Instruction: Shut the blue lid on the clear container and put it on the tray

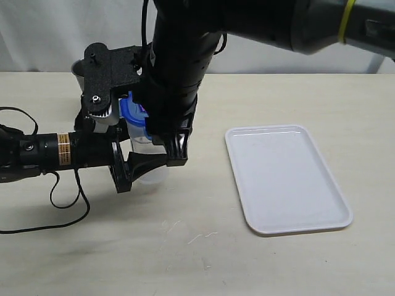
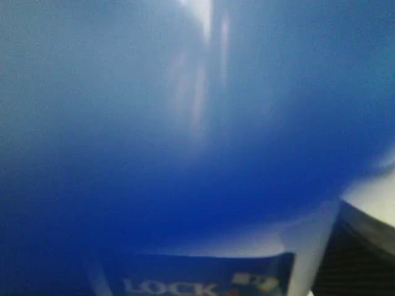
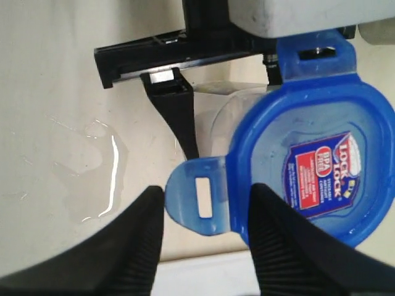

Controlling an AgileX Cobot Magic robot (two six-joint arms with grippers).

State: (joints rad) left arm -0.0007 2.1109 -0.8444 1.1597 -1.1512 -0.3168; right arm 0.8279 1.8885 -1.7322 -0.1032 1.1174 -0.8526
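Observation:
The clear container (image 1: 143,140) stands on the table left of centre, and my left gripper (image 1: 151,161) is shut on its lower part from the left. The blue lid (image 1: 131,112) sits on top of it. In the right wrist view the blue lid (image 3: 315,160) shows its red-and-white sticker, with one flap (image 3: 197,197) sticking out sideways. My right gripper (image 3: 207,188) reaches down from above and is open, its fingers straddling that flap. The blue lid (image 2: 185,123) fills the left wrist view, hiding the jaws there. The white tray (image 1: 287,179) lies to the right with nothing on it.
A grey cup (image 1: 76,66) stands behind the right arm's black camera mount (image 1: 108,77), mostly hidden. The left arm's cable (image 1: 68,203) loops over the table at the left. A shiny wet-looking patch (image 3: 99,179) lies on the table beside the container.

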